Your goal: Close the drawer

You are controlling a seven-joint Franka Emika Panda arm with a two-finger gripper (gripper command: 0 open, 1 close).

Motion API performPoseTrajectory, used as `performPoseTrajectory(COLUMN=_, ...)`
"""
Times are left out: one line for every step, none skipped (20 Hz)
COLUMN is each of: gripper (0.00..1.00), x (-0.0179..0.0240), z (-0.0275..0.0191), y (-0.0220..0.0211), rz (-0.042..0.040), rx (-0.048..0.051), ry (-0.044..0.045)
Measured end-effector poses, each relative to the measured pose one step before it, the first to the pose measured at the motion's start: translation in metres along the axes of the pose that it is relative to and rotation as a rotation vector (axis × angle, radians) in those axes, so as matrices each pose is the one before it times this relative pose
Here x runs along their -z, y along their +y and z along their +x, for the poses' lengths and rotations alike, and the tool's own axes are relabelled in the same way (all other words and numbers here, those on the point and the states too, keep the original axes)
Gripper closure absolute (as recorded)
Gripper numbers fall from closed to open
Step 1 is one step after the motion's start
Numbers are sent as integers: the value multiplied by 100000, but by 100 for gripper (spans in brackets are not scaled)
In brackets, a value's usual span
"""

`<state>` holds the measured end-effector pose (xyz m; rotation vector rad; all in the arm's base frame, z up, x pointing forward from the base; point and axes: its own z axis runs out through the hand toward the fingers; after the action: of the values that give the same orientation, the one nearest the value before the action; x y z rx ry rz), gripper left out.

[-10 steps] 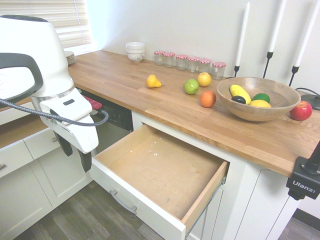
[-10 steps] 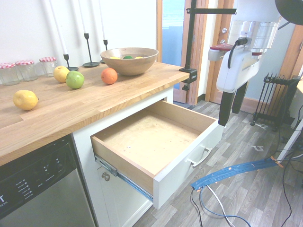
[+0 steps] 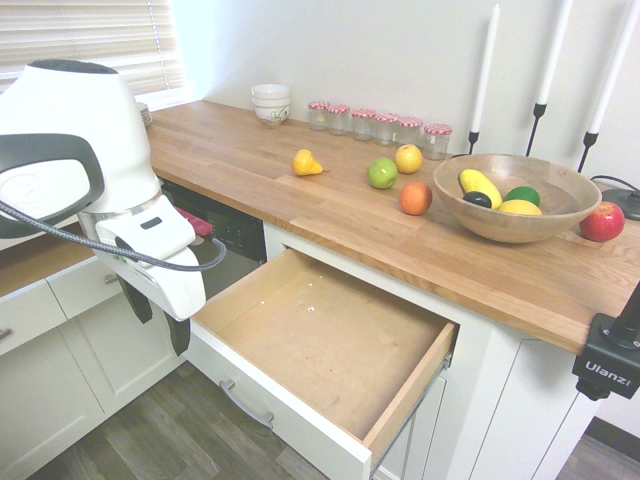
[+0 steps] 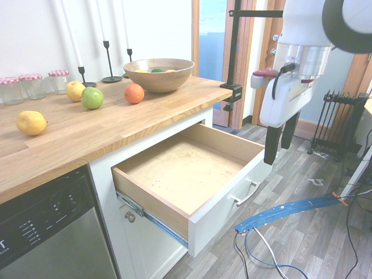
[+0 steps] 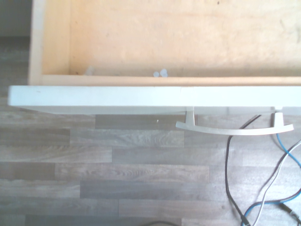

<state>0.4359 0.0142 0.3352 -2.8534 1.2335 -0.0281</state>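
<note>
A wide, shallow white-fronted wooden drawer (image 3: 325, 345) is shown pulled out beneath a light wood countertop (image 3: 240, 170). The black-fingered white gripper (image 3: 158, 318) is held wide open near its front, with nothing grasped.

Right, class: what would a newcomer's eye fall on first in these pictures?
Most striking is the drawer, pulled out beneath the wooden counter, its curved handle on the white front. Beside it hangs the white robot arm, its dark-fingered gripper open. On the counter, a wide wooden bowl holds fruit.
</note>
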Motion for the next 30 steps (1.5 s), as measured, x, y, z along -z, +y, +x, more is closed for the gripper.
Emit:
performPoseTrajectory(gripper=0, x=-1038, z=283, y=-26, rz=-330, rx=-289, ry=-495)
performPoseTrajectory(gripper=0, x=-1172, z=343, y=3, rz=-465, rx=-378, ry=-630)
performPoseTrajectory(gripper=0, x=-1185, z=402, y=25, rz=-570, rx=-463, ry=-718)
performPoseTrajectory(gripper=0, x=-1176, z=479, y=40, rz=-644, rx=-605, ry=-716)
performPoseTrajectory(gripper=0, x=-1205, z=581, y=7, rz=-716, rx=-628, ry=-700)
performPoseTrajectory(gripper=0, x=-1155, z=576, y=7, rz=-807, rx=-563, ry=-722)
performPoseTrajectory(gripper=0, x=-1068, z=642, y=-32, rz=-871, rx=-524, ry=-781)
performPoseTrajectory(gripper=0, x=-1034, z=664, y=-28, rz=-814, rx=-355, ry=-672)
performPoseTrajectory(gripper=0, x=-980, z=638, y=-24, rz=-937, rx=-397, ry=-658)
performPoseTrajectory(gripper=0, x=-880, z=614, y=-61, rz=-744, rx=-387, ry=-457)
performPoseTrajectory(gripper=0, x=-889, z=568, y=-38, rz=-810, rx=-325, ry=-550)
performPoseTrajectory(gripper=0, x=-810, z=487, y=-60, rz=-700, rx=-189, ry=-443)
performPoseTrajectory(gripper=0, x=-819, z=413, y=-80, rz=-541, rx=-94, ry=-263)
performPoseTrajectory(gripper=0, x=-795, z=352, y=-75, rz=-725, rx=-70, ry=-472)
performPoseTrajectory(gripper=0, x=-817, z=315, y=-79, rz=-681, rx=-76, ry=-437)
performPoseTrajectory(gripper=0, x=-745, z=301, y=-104, rz=-482, rx=-21, ry=-299)
performPoseTrajectory(gripper=0, x=-705, z=235, y=-86, rz=-588, rx=28, ry=-454)
performPoseTrajectory(gripper=0, x=-684, z=221, y=-84, rz=-427, rx=68, ry=-343)
performPoseTrajectory(gripper=0, x=-672, z=219, y=-98, rz=-186, rx=429, ry=-104)
performPoseTrajectory(gripper=0, x=-661, z=231, y=-97, rz=123, rx=486, ry=285)
performPoseTrajectory(gripper=0, x=-590, z=249, y=-130, rz=937, rx=610, ry=1007)
performPoseTrajectory(gripper=0, x=-569, z=233, y=-131, rz=1710, rx=749, ry=1841)
performPoseTrajectory(gripper=0, x=-566, z=182, y=-62, rz=1707, rx=577, ry=1748)
performPoseTrajectory(gripper=0, x=-477, z=120, y=-12, rz=1486, rx=641, ry=1206)
performPoseTrajectory(gripper=0, x=-426, z=18, y=-8, rz=1219, rx=925, ry=623)
performPoseTrajectory(gripper=0, x=-278, z=19, y=-21, rz=1045, rx=485, ry=542)
performPoseTrajectory(gripper=0, x=-153, z=24, y=1, rz=671, rx=321, ry=146)
performPoseTrajectory(gripper=0, x=-50, z=40, y=-46, rz=455, rx=305, ry=-165)
performPoseTrajectory(gripper=100, x=14, z=55, y=-34, rz=449, rx=383, ry=-163)
performPoseTrajectory(gripper=100, x=47, z=84, y=-3, rz=486, rx=373, ry=-55)
